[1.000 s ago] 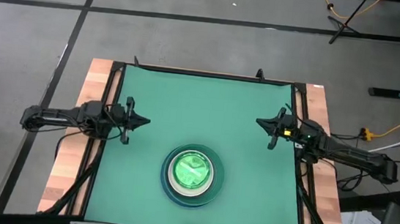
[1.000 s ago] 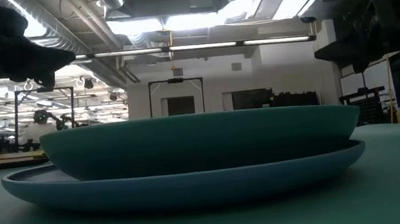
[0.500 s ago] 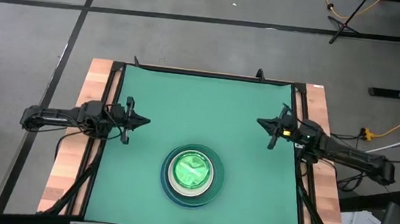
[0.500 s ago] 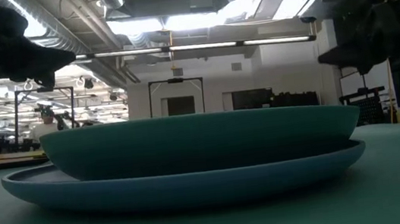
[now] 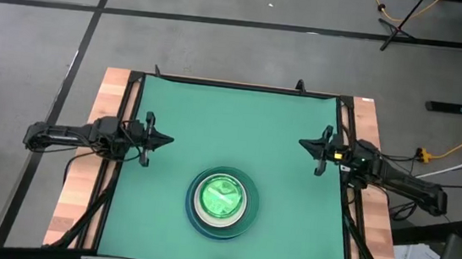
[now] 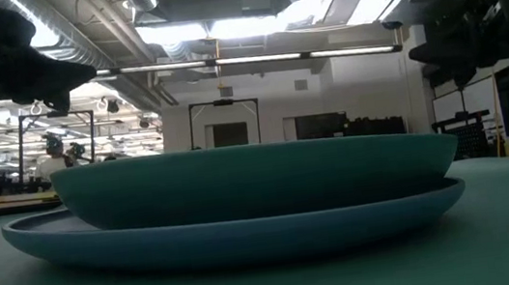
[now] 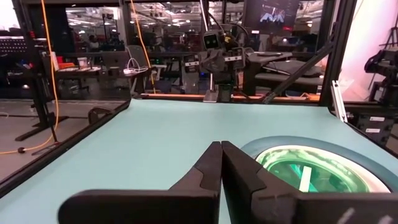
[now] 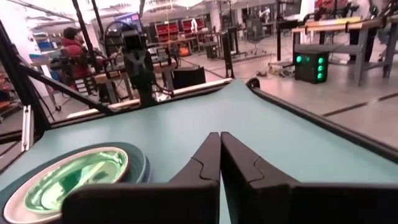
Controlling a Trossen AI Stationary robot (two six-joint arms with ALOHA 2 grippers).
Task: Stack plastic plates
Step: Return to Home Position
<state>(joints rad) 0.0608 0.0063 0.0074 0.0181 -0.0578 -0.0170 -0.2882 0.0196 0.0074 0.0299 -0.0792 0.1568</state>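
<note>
One stack of round plastic plates (image 5: 221, 201) rests on the green mat near the table's near edge, at the middle. The widest blue plate (image 6: 235, 225) lies on the mat, a teal one (image 6: 254, 176) sits in it, and a white rim and translucent green plate (image 5: 222, 197) show on top. The stack shows in the left wrist view (image 7: 314, 165) and the right wrist view (image 8: 74, 174). My left gripper (image 5: 169, 140) hovers at the table's left side, shut and holding nothing. My right gripper (image 5: 302, 143) hovers at the right side, shut and holding nothing. Other plates are hidden in the stack.
A dark frame rail (image 5: 128, 137) runs along the mat's edges, with wooden table strips (image 5: 80, 191) outside it. Bare green mat (image 5: 232, 121) lies between the two grippers and toward the far edge. A person (image 8: 71, 46) stands in the room beyond the table.
My right arm has drawn back slightly toward the table's right edge, its fingers staying shut. The left arm and the plate stack have kept still.
</note>
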